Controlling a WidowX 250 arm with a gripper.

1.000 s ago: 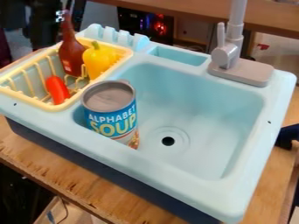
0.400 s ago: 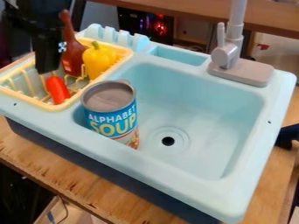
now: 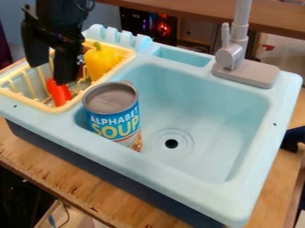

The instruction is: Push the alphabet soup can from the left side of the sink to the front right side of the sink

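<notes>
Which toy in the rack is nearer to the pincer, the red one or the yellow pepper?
The red toy: its upper end shows at one tip of the pincer. The yellow pepper is farther, to the picture's right.

We log the sink (image 3: 179, 183) as smooth plastic, softly shiny. Left inside it: can (image 3: 111, 99), dull metal lid, smooth printed label. At its back, faucet (image 3: 245, 73), satin grey plastic. Beside its basin, rack (image 3: 55, 109) in smooth plastic; yellow pepper (image 3: 100, 61), glossy, plastic-looking. Over its rack side, gripper (image 3: 51, 73), mostly matt black. Beneath it, we note wood tabletop (image 3: 89, 196), rough-edged.
</notes>
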